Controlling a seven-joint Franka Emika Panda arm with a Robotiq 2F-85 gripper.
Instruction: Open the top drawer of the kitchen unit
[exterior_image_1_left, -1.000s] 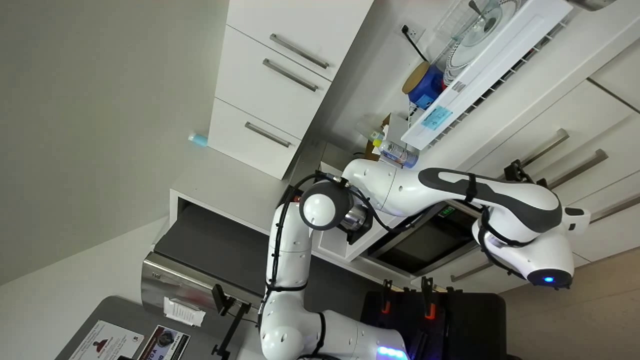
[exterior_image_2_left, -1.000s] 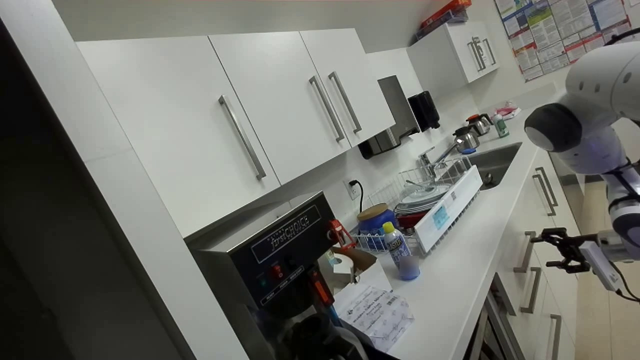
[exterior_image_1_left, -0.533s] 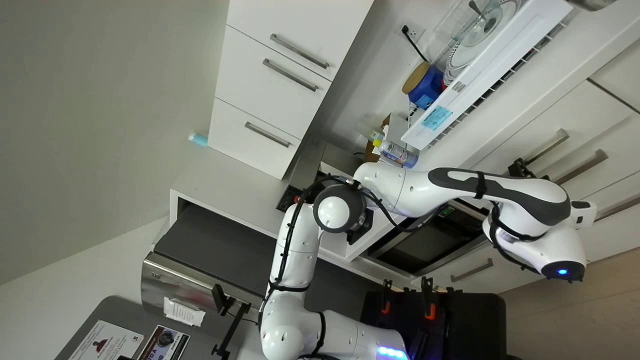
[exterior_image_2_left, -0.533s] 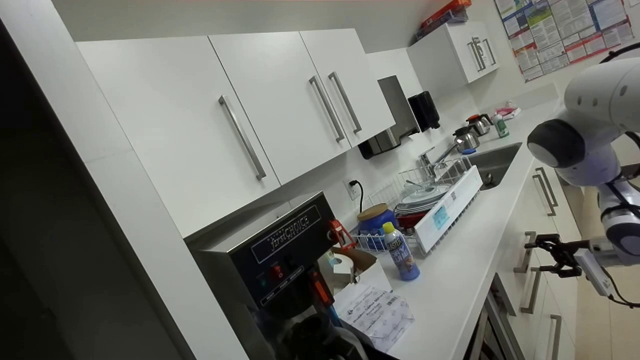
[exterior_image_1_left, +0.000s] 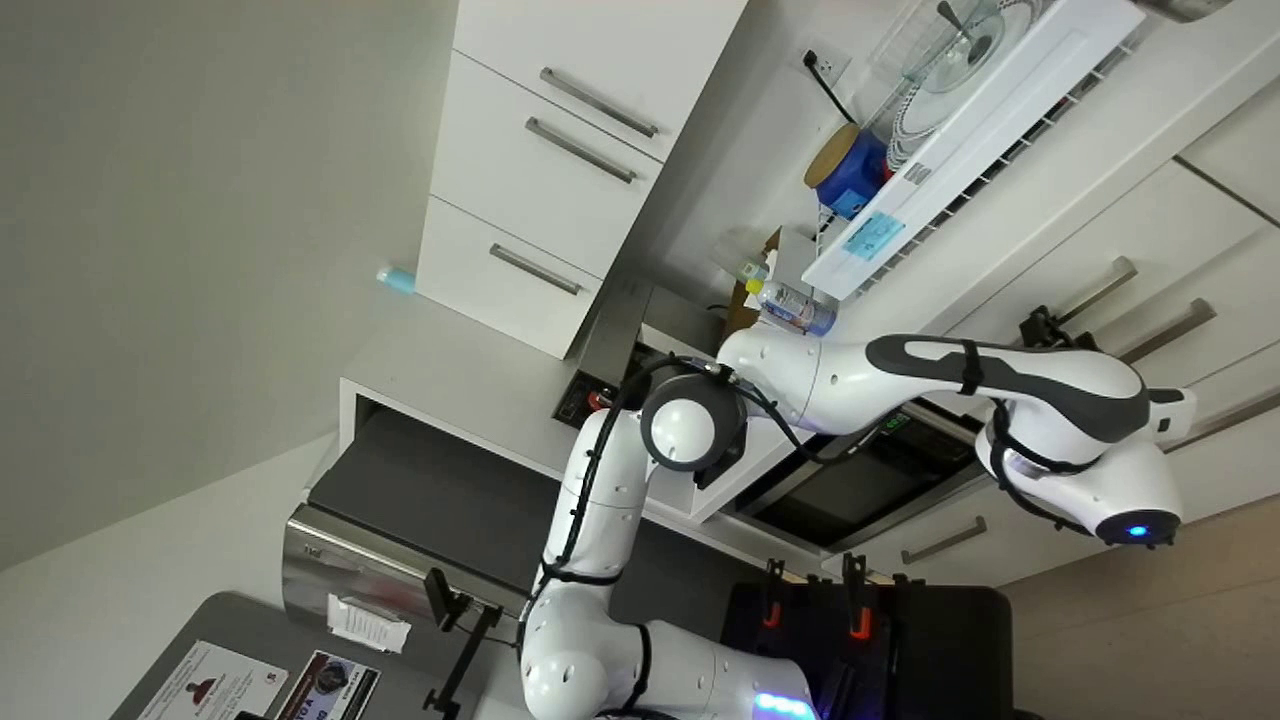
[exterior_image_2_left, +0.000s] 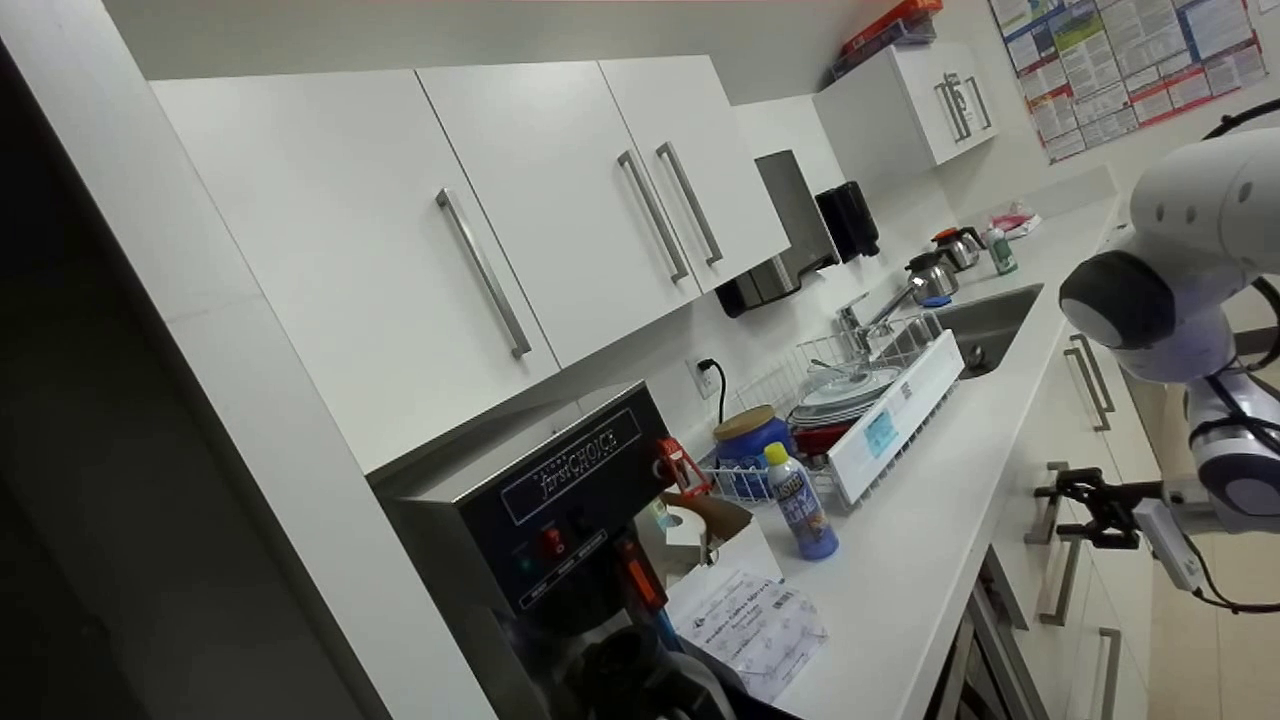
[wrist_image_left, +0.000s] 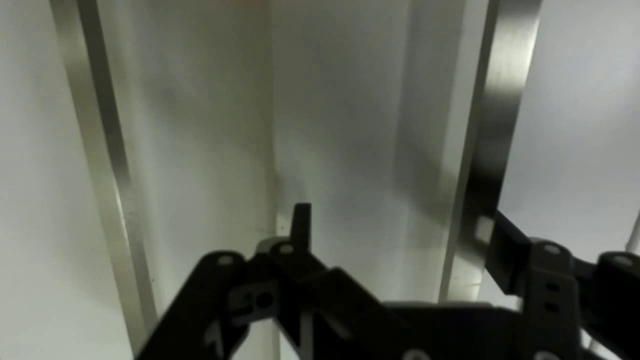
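Long white surface (exterior_image_2_left: 905, 570) running through the kitchen, top drawer (exterior_image_1_left: 1130, 225) looking shut

Just below the surface's edge, the top drawer is sitting in the kitchen unit (exterior_image_1_left: 960, 565), beside the built-in black oven (exterior_image_1_left: 850, 490). It's presenting a flat white front, with a slim silver bar handle (exterior_image_1_left: 1095, 293) running across it. And the pincer (wrist_image_left: 402, 222) is hanging right at that handle, holding its fingers wide apart! In the wrist view the bar is passing between them, close by the finger at right; whether they're touching, I'm not managing to tell.

Up on the surface, a white dish rack (exterior_image_2_left: 920, 400) is carrying stacked plates (exterior_image_2_left: 845, 395), and a blue jar (exterior_image_2_left: 752, 440) with a tan lid is standing at its end, wire showing in front. Alongside, an open cardboard box (exterior_image_2_left: 755, 550) is cradling a white roll (exterior_image_2_left: 685, 527), and a blue spray can (exterior_image_2_left: 800, 500) with a yellow cap is standing upright near both. Farther along, a grey sink (exterior_image_2_left: 1010, 315) is dipping into the surface, and two metal pots (exterior_image_2_left: 935, 280) are standing near it, contents hidden.
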